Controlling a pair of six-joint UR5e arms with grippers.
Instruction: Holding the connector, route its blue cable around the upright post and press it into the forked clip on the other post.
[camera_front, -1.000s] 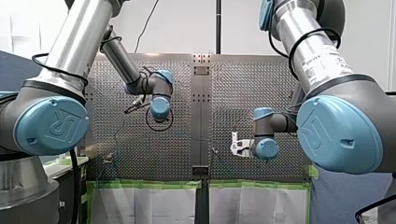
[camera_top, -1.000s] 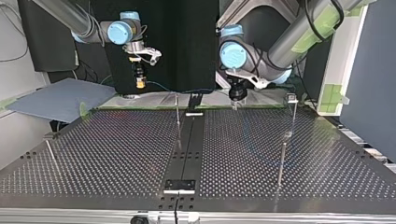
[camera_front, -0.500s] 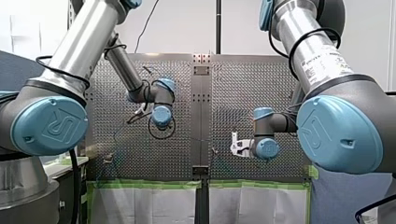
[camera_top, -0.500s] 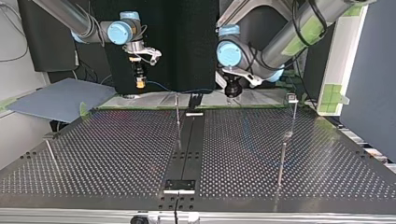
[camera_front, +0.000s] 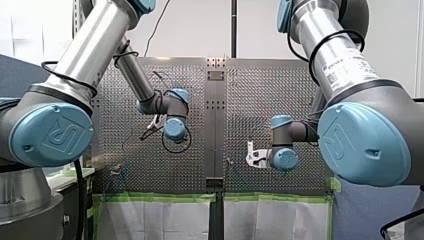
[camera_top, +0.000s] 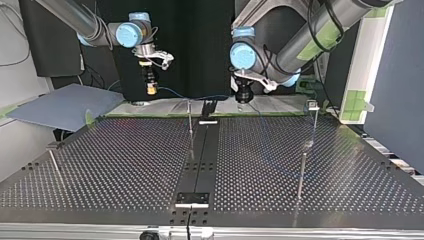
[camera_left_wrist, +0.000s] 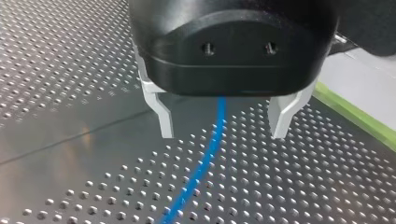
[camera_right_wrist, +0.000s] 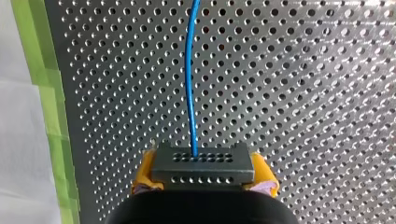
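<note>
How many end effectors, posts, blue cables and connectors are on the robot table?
End effectors: 2 (my left, my right)
Posts: 4
Blue cable: 1
Connector: 1
Total: 8

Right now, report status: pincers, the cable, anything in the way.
Left pincer open, blue cable passing between its fingers, ungripped. Right pincer shut on connector, cable running out ahead. Nothing seen blocking in wrist views.

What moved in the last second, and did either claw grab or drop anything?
My left gripper shifted toward the top view's left; its fingers stand open astride the blue cable. My right gripper stayed put, shut on the connector. No grab or release shows.
</note>
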